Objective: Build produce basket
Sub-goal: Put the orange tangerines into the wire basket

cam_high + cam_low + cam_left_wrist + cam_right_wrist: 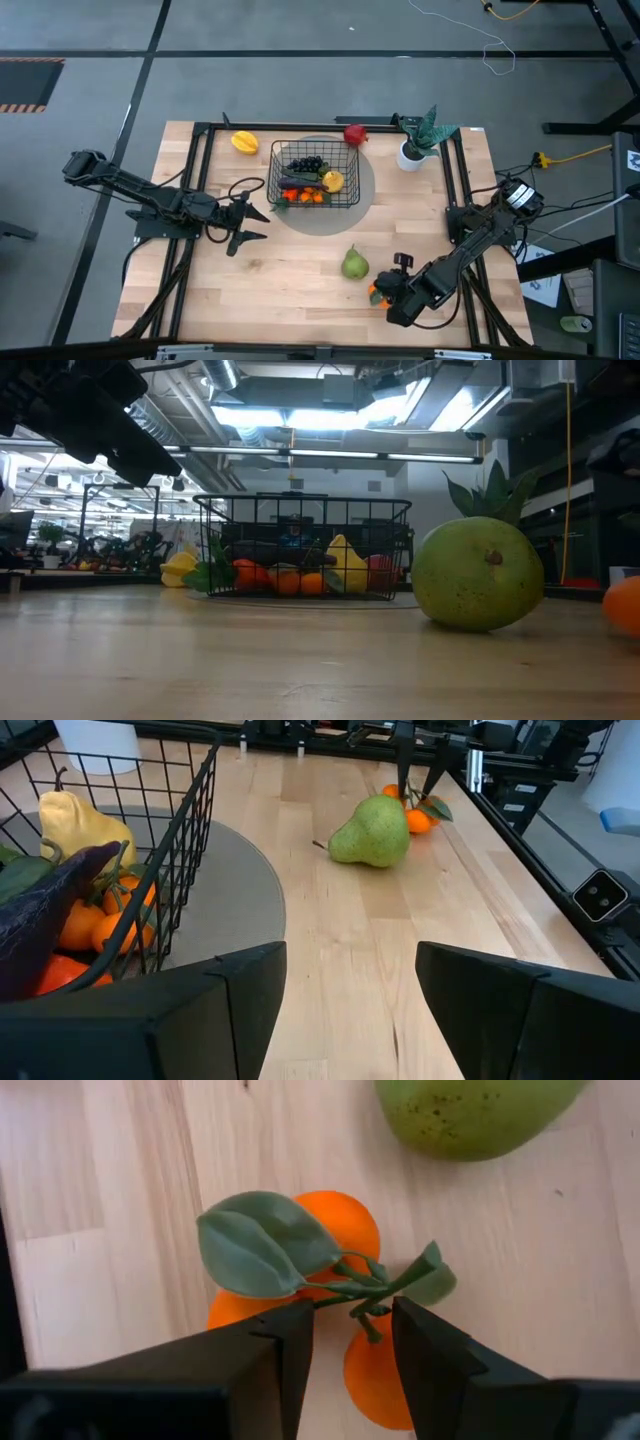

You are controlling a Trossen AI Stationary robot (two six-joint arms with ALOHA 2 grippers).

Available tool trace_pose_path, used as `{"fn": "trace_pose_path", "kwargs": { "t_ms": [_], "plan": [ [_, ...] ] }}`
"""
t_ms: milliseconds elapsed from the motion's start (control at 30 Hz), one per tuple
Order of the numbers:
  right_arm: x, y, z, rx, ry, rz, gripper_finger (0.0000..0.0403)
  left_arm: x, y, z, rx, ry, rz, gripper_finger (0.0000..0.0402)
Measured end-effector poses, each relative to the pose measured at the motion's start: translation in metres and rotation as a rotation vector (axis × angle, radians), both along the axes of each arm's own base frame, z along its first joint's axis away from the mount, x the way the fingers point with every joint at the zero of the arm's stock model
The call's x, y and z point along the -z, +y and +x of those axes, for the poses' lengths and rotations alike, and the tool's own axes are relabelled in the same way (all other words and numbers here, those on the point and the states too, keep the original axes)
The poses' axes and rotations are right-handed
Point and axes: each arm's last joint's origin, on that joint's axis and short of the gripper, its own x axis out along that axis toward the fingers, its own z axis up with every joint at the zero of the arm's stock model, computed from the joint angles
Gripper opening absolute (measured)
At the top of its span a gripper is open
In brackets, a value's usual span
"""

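- Tangerines (330,1280) with green leaves lie on the table (290,290) near its front edge, just beside the green pear (354,264).
- Right gripper (350,1342) has its jaws around the tangerines' leafy stem.
- Left gripper (250,226), jaws open and empty, waits beside the basket (314,175), which holds produce.
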Motion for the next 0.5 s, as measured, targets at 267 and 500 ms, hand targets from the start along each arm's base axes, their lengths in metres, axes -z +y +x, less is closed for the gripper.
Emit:
{"fn": "trace_pose_path", "kwargs": {
  "t_ms": [267, 500],
  "plan": [
    [0.0, 0.0002, -0.0001, -0.022, 0.005, -0.003, 0.0126, 0.0, 0.0, 0.0, 0.0, 0.0, 0.0, 0.0213],
    [-0.0009, -0.0002, -0.0008, -0.079, 0.027, -0.024, 0.0126, 0.0, 0.0, 0.0, 0.0, 0.0, 0.0, 0.0213]
  ]
}}
